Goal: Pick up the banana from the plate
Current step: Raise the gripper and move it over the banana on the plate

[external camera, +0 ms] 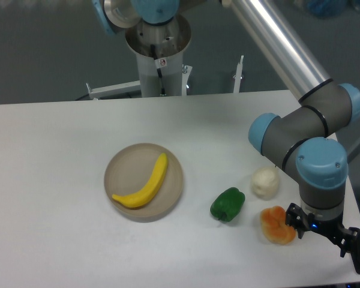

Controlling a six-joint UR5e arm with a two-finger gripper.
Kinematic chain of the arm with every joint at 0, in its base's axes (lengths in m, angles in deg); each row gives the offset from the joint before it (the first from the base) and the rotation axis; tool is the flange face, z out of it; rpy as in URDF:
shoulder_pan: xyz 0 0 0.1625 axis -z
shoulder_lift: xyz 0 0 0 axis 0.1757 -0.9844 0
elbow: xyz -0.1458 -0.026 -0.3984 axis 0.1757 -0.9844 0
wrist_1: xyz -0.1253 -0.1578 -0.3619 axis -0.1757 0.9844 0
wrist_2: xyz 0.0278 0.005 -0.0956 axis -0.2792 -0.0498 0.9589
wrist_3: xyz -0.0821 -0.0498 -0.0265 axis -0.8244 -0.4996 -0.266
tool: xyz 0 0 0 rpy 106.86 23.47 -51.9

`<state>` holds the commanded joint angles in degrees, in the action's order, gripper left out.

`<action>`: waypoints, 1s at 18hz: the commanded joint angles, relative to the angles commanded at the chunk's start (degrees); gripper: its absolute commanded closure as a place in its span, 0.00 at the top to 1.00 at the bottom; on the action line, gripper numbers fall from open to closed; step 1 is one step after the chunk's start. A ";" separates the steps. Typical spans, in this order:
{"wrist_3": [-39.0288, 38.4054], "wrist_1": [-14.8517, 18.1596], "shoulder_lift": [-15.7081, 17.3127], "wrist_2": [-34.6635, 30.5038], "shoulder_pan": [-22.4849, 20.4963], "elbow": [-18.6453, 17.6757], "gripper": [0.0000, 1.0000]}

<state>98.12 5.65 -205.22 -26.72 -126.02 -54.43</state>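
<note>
The yellow banana (145,185) lies diagonally across the round beige plate (121,166) at the table's centre left, its upper tip toward the back right. My gripper (321,233) is far to the right near the table's front right corner, just right of a lumpy orange item. Its black base and fingers show under the wrist. The fingers are spread apart, so they are open. Nothing is seen held in it.
A lumpy orange item (277,225), a green pepper (228,204) and a white garlic-like item (265,182) lie between the plate and my arm. The arm's base column (159,66) stands at the back. The table's front edge is close below the gripper.
</note>
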 joint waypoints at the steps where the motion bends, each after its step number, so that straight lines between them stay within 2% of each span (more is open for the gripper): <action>1: -0.09 -0.09 0.09 -0.09 -0.09 -0.17 1.00; 9: -0.97 0.52 1.31 -0.17 -0.09 -0.96 1.00; 13: -1.14 1.23 5.79 -0.09 -0.09 -6.14 1.00; 15: -1.23 5.42 8.95 0.52 -0.09 -7.90 1.00; 18: -1.49 13.69 13.61 0.97 -0.18 -9.22 1.00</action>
<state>96.62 19.33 -191.62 -25.75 -126.20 -63.65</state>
